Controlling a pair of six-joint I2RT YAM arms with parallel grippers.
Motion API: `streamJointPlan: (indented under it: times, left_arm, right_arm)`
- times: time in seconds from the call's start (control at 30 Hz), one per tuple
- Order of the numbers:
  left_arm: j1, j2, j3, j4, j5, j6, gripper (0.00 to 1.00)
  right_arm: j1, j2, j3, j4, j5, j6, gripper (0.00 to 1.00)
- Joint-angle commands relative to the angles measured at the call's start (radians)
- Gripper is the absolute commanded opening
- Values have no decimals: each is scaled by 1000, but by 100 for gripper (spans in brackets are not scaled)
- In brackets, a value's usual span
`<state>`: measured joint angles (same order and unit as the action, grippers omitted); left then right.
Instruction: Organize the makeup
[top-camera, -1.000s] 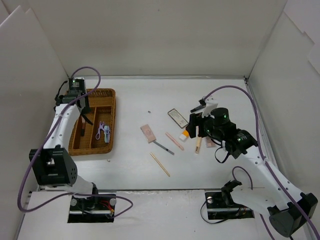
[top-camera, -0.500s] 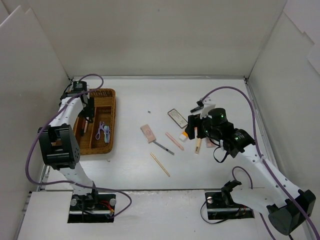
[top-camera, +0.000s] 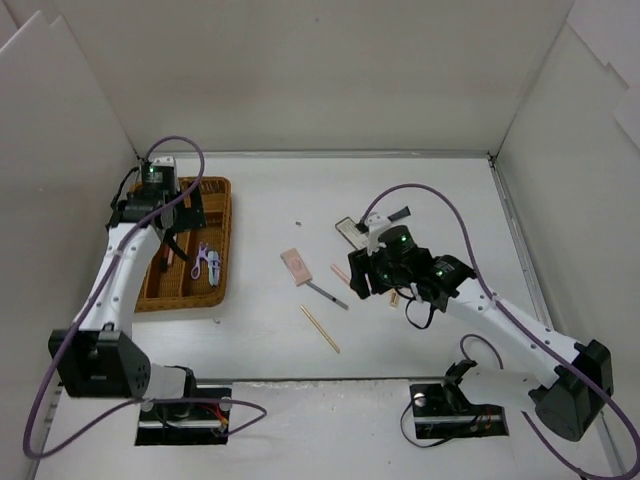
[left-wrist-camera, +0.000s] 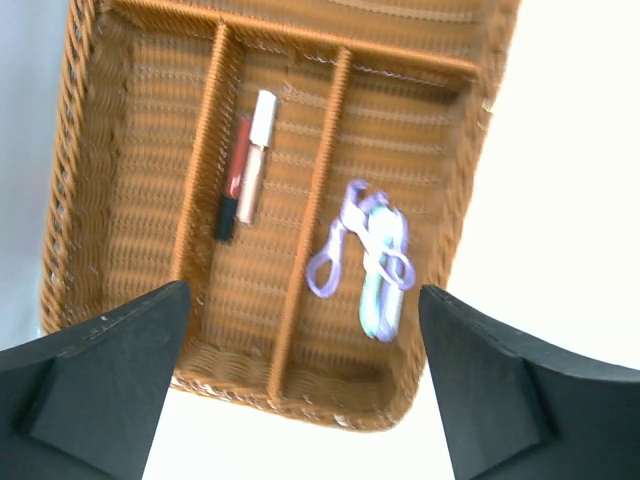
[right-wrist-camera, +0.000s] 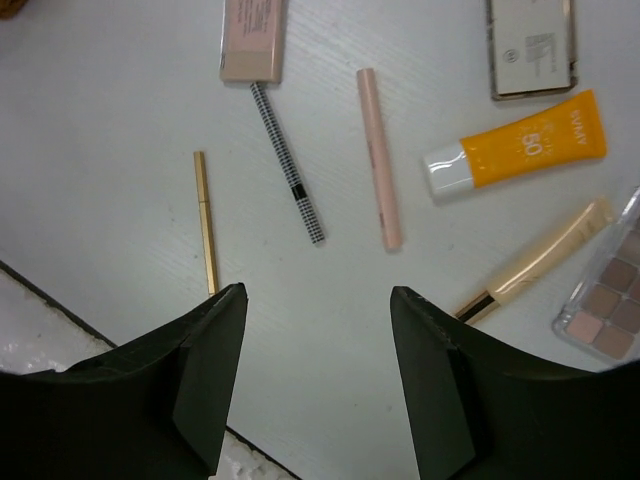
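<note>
1. Right gripper (right-wrist-camera: 315, 298): the jaws stand spread and hold nothing. It hovers above the loose makeup on the table (right-wrist-camera: 100, 100), touching none of it.
2. Items nearest the right gripper, in the right wrist view:
   - checkered pencil (right-wrist-camera: 290, 165) at 12 o'clock;
   - pink stick (right-wrist-camera: 378, 160) at 1 o'clock;
   - gold stick (right-wrist-camera: 205, 220) at 10 o'clock.
3. Items farther out, in the same view:
   - pink compact (right-wrist-camera: 253, 40) at 11 o'clock, touching the pencil's far end;
   - orange tube (right-wrist-camera: 520, 150) at 2 o'clock, with the small mirror (right-wrist-camera: 532, 45) beyond it;
   - cream tube (right-wrist-camera: 530, 262) and eyeshadow palette (right-wrist-camera: 605, 300) at 3 o'clock.
4. Left gripper (left-wrist-camera: 305, 290): the jaws stand spread and empty above the wicker tray (left-wrist-camera: 60, 200).
5. Tray contents, in the left wrist view:
   - two lip tubes (left-wrist-camera: 245, 165) side by side in the middle compartment, at 11 o'clock;
   - purple curler (left-wrist-camera: 372, 250) in the right compartment, at 2 o'clock.
6. Step in hand (judgement): selection of the next loose item; most of the makeup lies outside the tray.
7. Next move (judgement): lower the right gripper over the pencil or the pink stick, turning the wrist so the jaws close across the narrow shaft. Both lie flat, so the fingertips must reach the table surface.
</note>
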<state>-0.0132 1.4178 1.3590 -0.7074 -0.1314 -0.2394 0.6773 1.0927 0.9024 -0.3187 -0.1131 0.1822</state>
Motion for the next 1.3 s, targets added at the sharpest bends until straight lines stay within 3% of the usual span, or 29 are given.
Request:
streamJointPlan:
  times: [0.0,0.23,0.4,0.63,0.73,0.9,1.0,1.1,1.27]
  left_arm:
    - [-8,-127,-61,-21,-4,-104,98]
    - [-8,-310,-153,-53,73,-207,99]
    - [-8,-350,-190,-70,168,-236,99]
    - [-31,-382,-204,-98,239,-300,97]
    - [-112,-388,-231,-87,262,-368,93]
    - [-420,-338,-288,-38,156,-578,85]
    - [-603,-251,-284,-24,52,-767,73]
    - [-736,-154,-258,-40,-22,-906,60]
    - [-858,7,-192,-15,-21,-1047,55]
  right_arm:
    - [65,99,9,10,6,28,56]
    - [217,318,43,6,42,98,49]
    - [295,427,67,7,61,132,45]
    - [338,452,70,7,145,190,35]
    - [334,379,70,1,217,185,36]
    - [268,238,89,-49,271,198,41]
    - [242,92,107,-69,338,200,44]
    - [223,50,160,-127,368,197,48]
    - [220,1,205,-203,418,198,49]
